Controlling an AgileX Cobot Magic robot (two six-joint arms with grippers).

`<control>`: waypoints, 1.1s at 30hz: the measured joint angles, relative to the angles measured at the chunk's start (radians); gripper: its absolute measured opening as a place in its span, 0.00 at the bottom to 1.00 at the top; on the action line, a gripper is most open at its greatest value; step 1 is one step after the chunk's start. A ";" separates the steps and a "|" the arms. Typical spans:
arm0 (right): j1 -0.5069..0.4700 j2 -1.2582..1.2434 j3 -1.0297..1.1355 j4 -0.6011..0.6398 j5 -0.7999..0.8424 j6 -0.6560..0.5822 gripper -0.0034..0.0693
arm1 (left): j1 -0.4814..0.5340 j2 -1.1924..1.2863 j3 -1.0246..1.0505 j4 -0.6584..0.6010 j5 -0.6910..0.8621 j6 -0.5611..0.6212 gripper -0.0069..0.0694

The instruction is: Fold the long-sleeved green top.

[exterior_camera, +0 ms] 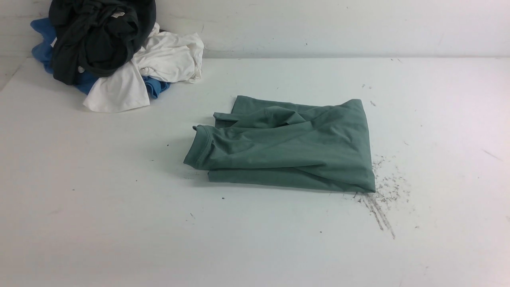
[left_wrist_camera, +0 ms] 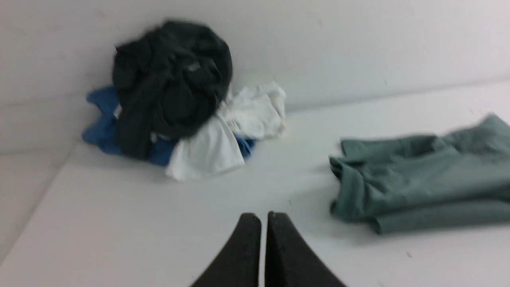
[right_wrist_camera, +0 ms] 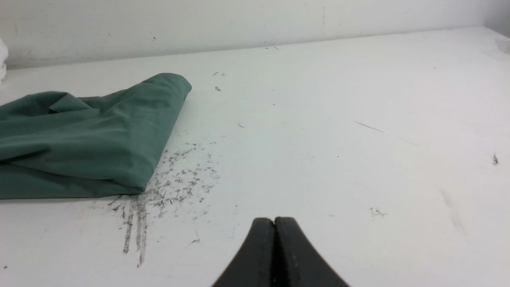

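Note:
The green long-sleeved top [exterior_camera: 287, 147] lies folded into a rough rectangle in the middle of the white table, with a ribbed edge at its left end. It also shows in the left wrist view [left_wrist_camera: 426, 175] and in the right wrist view [right_wrist_camera: 83, 139]. Neither arm shows in the front view. My left gripper [left_wrist_camera: 263, 217] is shut and empty, over bare table short of the top's left end. My right gripper [right_wrist_camera: 274, 220] is shut and empty, over bare table away from the top's right edge.
A pile of clothes sits at the far left corner against the wall: a blackish-green garment [exterior_camera: 99, 36] on top, white garments [exterior_camera: 159, 63] and a blue one [exterior_camera: 42, 44] beneath. Dark scuff marks [exterior_camera: 382, 199] stain the table by the top's near right corner.

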 joint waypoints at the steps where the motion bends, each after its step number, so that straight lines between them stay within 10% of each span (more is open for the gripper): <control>1: 0.000 0.000 0.000 0.000 0.000 0.000 0.03 | 0.005 0.000 0.008 0.000 -0.013 0.000 0.10; 6: 0.000 0.000 0.000 0.001 0.001 0.000 0.03 | 0.101 -0.011 0.215 -0.023 -0.187 0.008 0.10; 33: 0.000 0.000 -0.001 0.004 0.004 -0.022 0.03 | 0.108 -0.011 0.303 -0.013 -0.036 0.007 0.10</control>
